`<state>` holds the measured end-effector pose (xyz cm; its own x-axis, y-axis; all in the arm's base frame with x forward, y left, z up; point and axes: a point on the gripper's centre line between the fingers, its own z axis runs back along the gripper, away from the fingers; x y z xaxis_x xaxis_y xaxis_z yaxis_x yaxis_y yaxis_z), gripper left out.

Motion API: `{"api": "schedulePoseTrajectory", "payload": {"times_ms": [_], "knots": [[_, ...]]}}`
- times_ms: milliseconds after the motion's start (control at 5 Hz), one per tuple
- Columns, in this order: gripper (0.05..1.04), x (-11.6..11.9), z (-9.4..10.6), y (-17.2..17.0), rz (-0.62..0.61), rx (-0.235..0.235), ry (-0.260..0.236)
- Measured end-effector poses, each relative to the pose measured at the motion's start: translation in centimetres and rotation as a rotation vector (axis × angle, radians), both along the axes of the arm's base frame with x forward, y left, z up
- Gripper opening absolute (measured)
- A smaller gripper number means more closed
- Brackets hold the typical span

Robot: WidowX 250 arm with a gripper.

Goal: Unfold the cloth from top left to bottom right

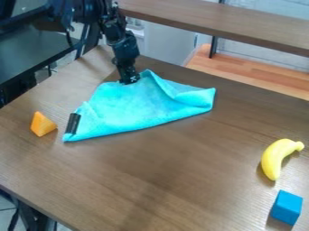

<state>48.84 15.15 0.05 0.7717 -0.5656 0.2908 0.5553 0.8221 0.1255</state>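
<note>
- Camera view: orange block (pixel 43 124) on the brown table (pixel 181 180).
- Blue cloth (pixel 142 106), partly folded, its back edge right at the black gripper (pixel 129 81); I can't tell how open it is or if it's holding any.
- Wooden shelf (pixel 223 20) behind.
- Banana (pixel 275 158), blue block (pixel 286 207).

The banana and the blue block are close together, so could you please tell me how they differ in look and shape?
The banana is yellow, while the block is blue. The banana is curved and rounded, whereas the block has flat faces and straight edges. The banana narrows to a stub at one end; the block has no such taper. Both rest on the brown table, apart from the cloth.
</note>
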Motion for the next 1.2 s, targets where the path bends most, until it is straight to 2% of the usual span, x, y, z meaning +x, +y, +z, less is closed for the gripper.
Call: {"api": "schedulePoseTrajectory", "payload": {"times_ms": [200, 400, 600, 800, 1000, 1200], "knots": [[0.206, 0.1, -0.4, 0.0, 0.009, 0.000, -0.014], [0.083, -0.3, -0.3, -0.4, 0.005, -0.017, -0.035], [0.056, -1.3, -0.1, -0.6, 0.001, -0.055, -0.040], [0.054, -2.1, 1.6, -1.4, -0.003, -0.096, -0.068], [0.053, -2.9, 5.1, -2.0, 0.012, -0.092, -0.151], [0.053, -4.0, 6.5, -3.9, -0.021, -0.022, -0.199]]}}
